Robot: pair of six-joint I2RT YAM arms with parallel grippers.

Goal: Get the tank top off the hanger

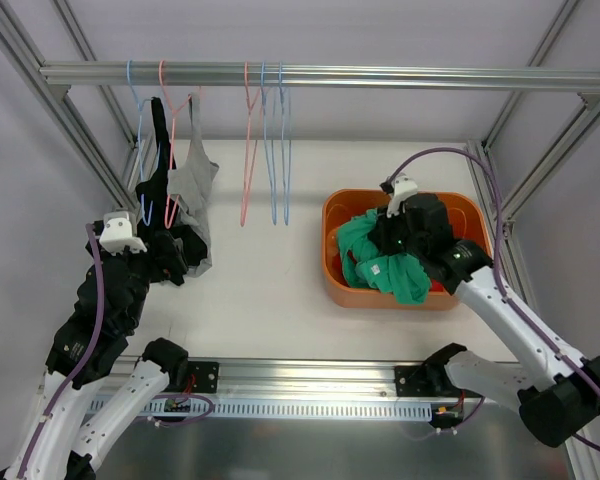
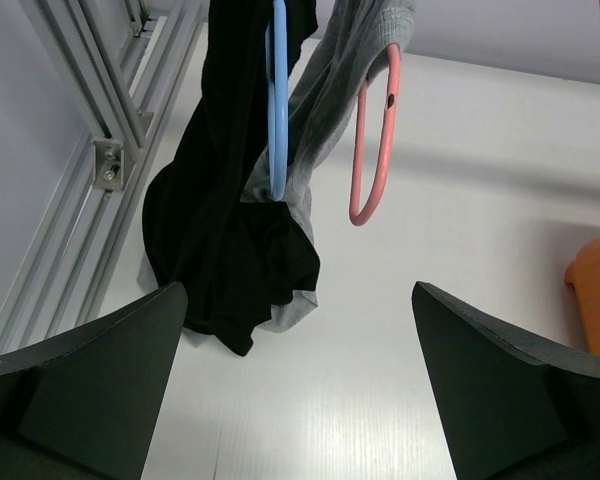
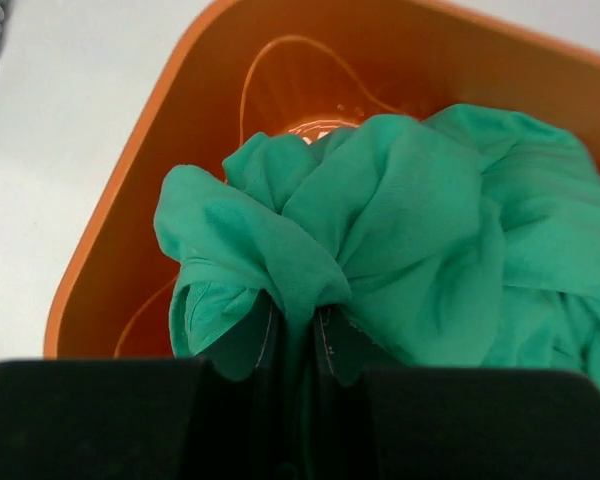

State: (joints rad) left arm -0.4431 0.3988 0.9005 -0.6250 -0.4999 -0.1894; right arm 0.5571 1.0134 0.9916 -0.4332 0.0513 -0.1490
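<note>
While the left gripper (image 2: 292, 300) gapes empty by the left edge, the right gripper (image 3: 295, 372) clamps green tank top (image 3: 410, 230) in orange bin (image 3: 130, 250).

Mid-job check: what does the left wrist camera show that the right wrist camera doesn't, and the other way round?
Only the left wrist: the black garment hanging by the blue hanger, the pink hanger, and the open, empty left end effector. Only the right wrist: the green garment bunched in the orange bin, pinched by the shut right end effector. Both: the white table, the orange bin (just a corner in the left wrist view), and probably the grey garment, a mere sliver in the right wrist view's top-left corner.
</note>
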